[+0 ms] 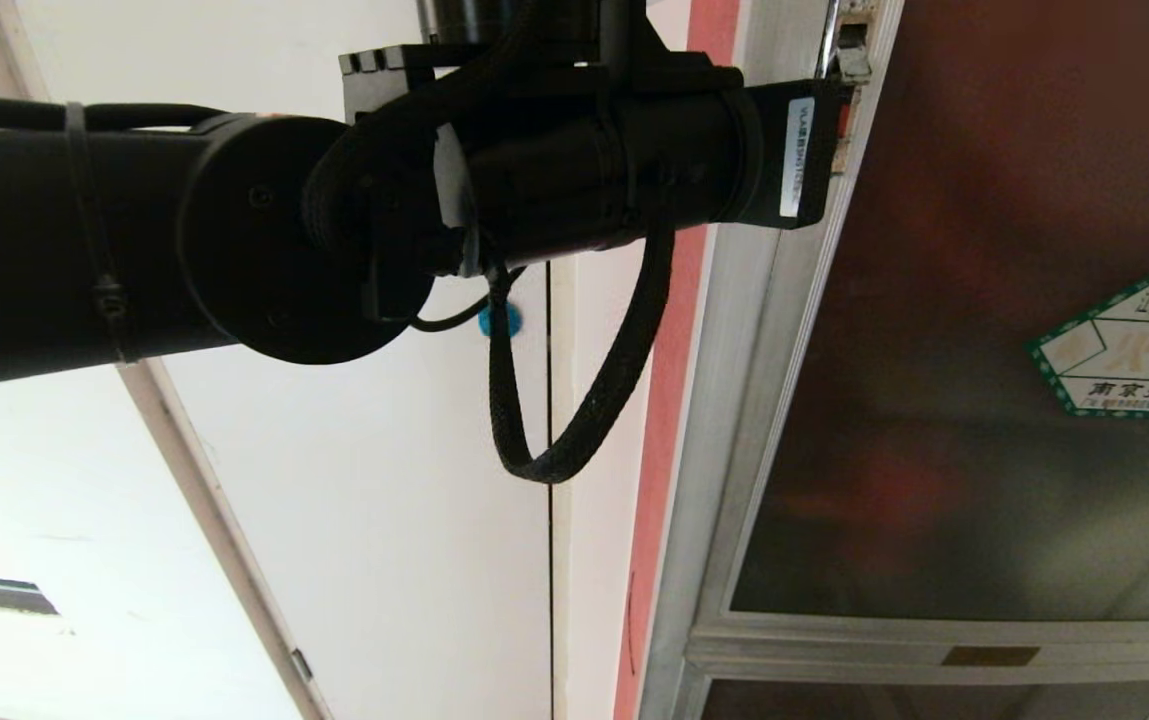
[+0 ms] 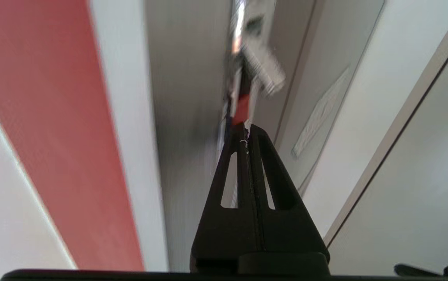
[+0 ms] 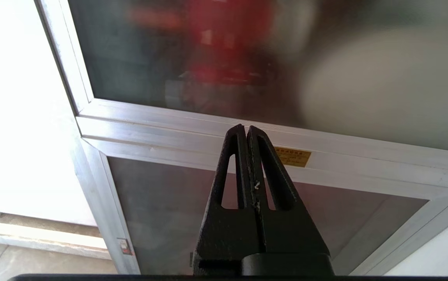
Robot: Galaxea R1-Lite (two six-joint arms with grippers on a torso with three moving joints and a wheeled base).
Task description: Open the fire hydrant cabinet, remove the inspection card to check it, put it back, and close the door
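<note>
Step in hand: while the door [image 1: 984, 400] is seen shut in its frame, the latch [image 1: 849, 60] at the door's upper left edge is judged to be the target, so that the fire hydrant cabinet [image 1: 734, 420] can be opened.
Left gripper [image 2: 247, 128]: its fingers are pressed together with nothing between them, and the tips are brought right up to the red-marked part of the latch; contact cannot be confirmed, as the latch is blurred.
Right gripper [image 3: 246, 128]: its fingers are pressed together and empty, and it is held idle before the cabinet's horizontal frame bar, near a small gold label [image 3: 293, 156].
Doing it well: the closed tips should be set squarely on the red tab and pushed along the latch's own travel, not against the glass; the door edge should then be drawn outward slowly, so that the tips are not slipped off the narrow aluminium.
Risk: a glancing push may be wasted on the frame.
Door's look: a large dark reddish tinted pane is framed in silver aluminium, with a green-edged hexagonal sticker [image 1: 1129, 345] at its right edge.
Inspection card: it is not seen; it is presumed to be inside.
Surroundings: a white door [image 1: 364, 520] with a blue lock [image 1: 499, 320] is seen left of the cabinet.
</note>
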